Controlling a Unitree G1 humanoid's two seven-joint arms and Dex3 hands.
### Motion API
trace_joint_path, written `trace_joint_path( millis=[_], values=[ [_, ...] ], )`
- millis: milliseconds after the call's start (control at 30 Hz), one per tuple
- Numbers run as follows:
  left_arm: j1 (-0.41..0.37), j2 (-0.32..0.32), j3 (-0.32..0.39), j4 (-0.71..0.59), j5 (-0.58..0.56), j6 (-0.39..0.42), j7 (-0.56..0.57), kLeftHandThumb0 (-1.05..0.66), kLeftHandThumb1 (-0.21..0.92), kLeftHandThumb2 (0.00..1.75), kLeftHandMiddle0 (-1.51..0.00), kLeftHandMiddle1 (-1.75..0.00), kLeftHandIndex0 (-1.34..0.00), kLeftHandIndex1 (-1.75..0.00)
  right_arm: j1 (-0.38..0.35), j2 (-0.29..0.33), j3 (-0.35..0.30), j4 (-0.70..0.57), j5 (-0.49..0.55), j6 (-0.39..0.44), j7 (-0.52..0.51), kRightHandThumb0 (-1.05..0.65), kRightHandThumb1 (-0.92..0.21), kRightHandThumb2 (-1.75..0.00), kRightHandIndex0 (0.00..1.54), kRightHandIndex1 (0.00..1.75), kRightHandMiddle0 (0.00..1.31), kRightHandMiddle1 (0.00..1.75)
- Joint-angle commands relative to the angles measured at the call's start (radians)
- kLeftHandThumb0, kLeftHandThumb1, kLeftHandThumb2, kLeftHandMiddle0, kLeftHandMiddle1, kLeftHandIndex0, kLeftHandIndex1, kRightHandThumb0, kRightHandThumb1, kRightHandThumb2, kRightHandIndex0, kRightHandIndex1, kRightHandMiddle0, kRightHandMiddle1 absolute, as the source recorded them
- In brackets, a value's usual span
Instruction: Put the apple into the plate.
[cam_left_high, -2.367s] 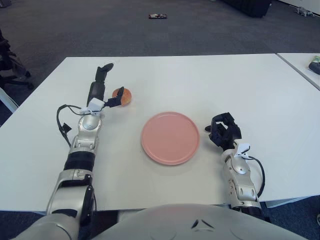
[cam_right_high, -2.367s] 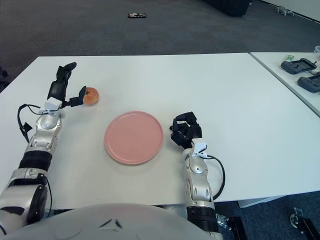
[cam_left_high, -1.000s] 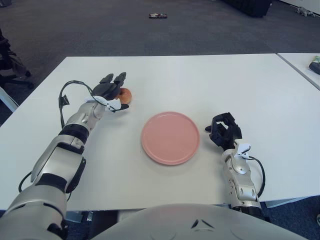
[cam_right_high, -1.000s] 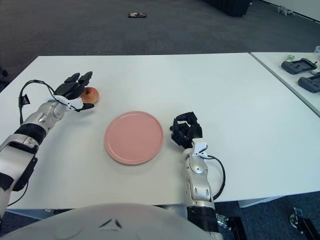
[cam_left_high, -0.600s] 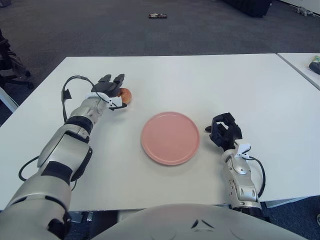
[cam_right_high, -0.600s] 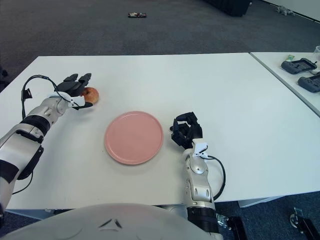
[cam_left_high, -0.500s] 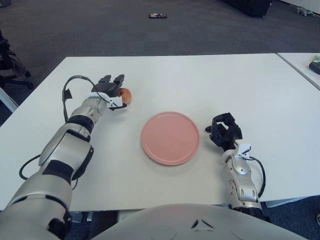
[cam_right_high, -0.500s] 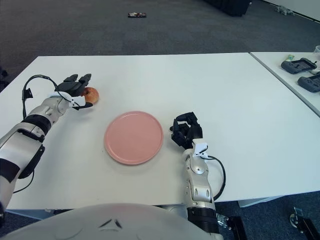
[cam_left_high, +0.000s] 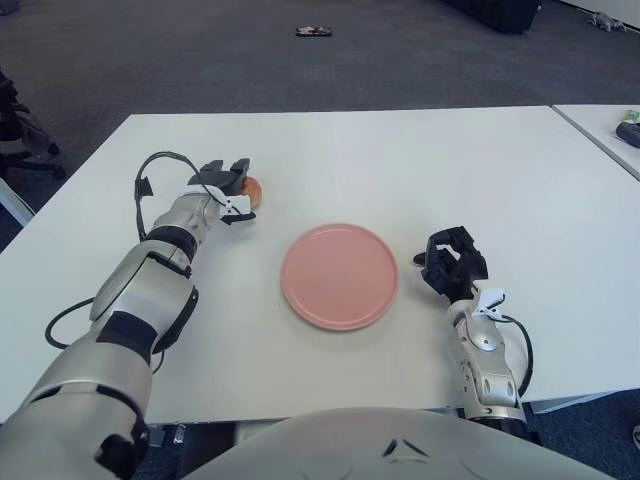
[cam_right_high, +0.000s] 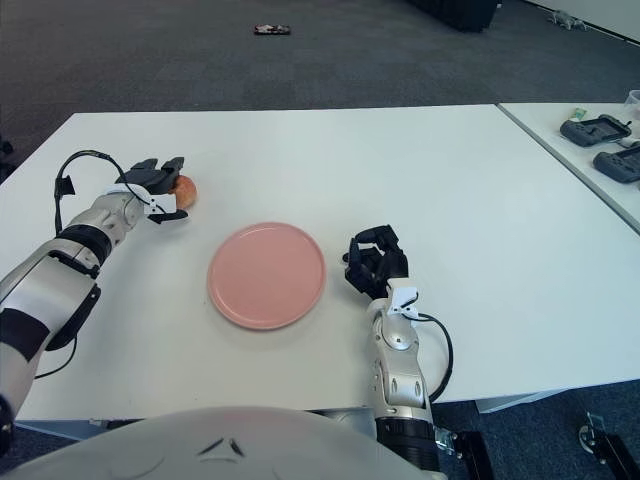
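Note:
The reddish-orange apple (cam_left_high: 254, 191) sits on the white table (cam_left_high: 400, 160), left of and a little behind the pink plate (cam_left_high: 340, 276). My left hand (cam_left_high: 228, 187) lies low against the apple's left side. Its dark fingers (cam_left_high: 236, 168) reach over the top and the thumb runs along the front, so most of the fruit is hidden. The fingers are still stretched, not closed round it. The plate holds nothing. My right hand (cam_left_high: 450, 265) shows just right of the plate with its fingers curled, holding nothing.
A second table at the right edge carries dark handheld devices (cam_right_high: 598, 132). A black cable (cam_left_high: 150, 180) loops off my left wrist. A small dark object (cam_left_high: 314, 31) lies on the carpet beyond the table, and a chair (cam_left_high: 15, 125) stands at the far left.
My left hand has turned and the arm has dropped lower over the table, bringing the hand down beside the apple. The apple, plate and right hand have stayed put.

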Motion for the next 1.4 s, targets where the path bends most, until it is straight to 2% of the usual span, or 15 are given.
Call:
trace_joint_path(
  millis=[0,633,1033,1233,1300,1367],
  values=[
    [-0.029,-0.005,-0.011,0.016,0.001,0.019,-0.053,-1.01,0.73,0.65,0.0,0.0,0.0,0.0,0.002,0.004,0.0,-0.013,0.002,0.005,-0.006,-0.4,-0.59,-0.98,0.62,1.39,0.4,1.75],
    [-0.049,-0.035,-0.028,0.032,0.0,0.071,-0.161,-0.99,0.74,0.67,0.0,0.0,0.0,-0.07,0.014,0.008,0.005,-0.024,-0.002,-0.004,-0.015,-0.4,-0.57,-1.01,0.62,1.4,0.41,1.75],
    [-0.054,-0.048,-0.065,0.044,0.017,0.076,-0.188,-1.02,0.83,0.62,-0.01,-0.01,0.0,-0.25,0.022,0.007,0.007,-0.036,-0.004,0.006,-0.024,-0.4,-0.59,-0.98,0.62,1.39,0.39,1.75],
    [-0.05,-0.048,-0.078,0.045,0.016,0.059,-0.185,-1.01,0.89,0.51,0.0,-0.31,0.0,-0.63,0.023,0.007,0.005,-0.036,-0.001,0.003,-0.028,-0.4,-0.6,-0.97,0.61,1.39,0.39,1.75],
    [-0.047,-0.047,-0.078,0.045,0.014,0.051,-0.181,-1.0,0.85,0.51,0.0,-0.59,0.0,-0.93,0.023,0.007,0.006,-0.036,-0.003,0.002,-0.03,-0.4,-0.6,-0.97,0.62,1.39,0.39,1.75],
    [-0.043,-0.048,-0.08,0.045,0.014,0.044,-0.169,-0.98,0.81,0.55,0.0,-0.81,0.0,-1.1,0.022,0.008,0.007,-0.036,-0.005,0.001,-0.031,-0.4,-0.59,-0.98,0.62,1.39,0.39,1.75]
  ],
)
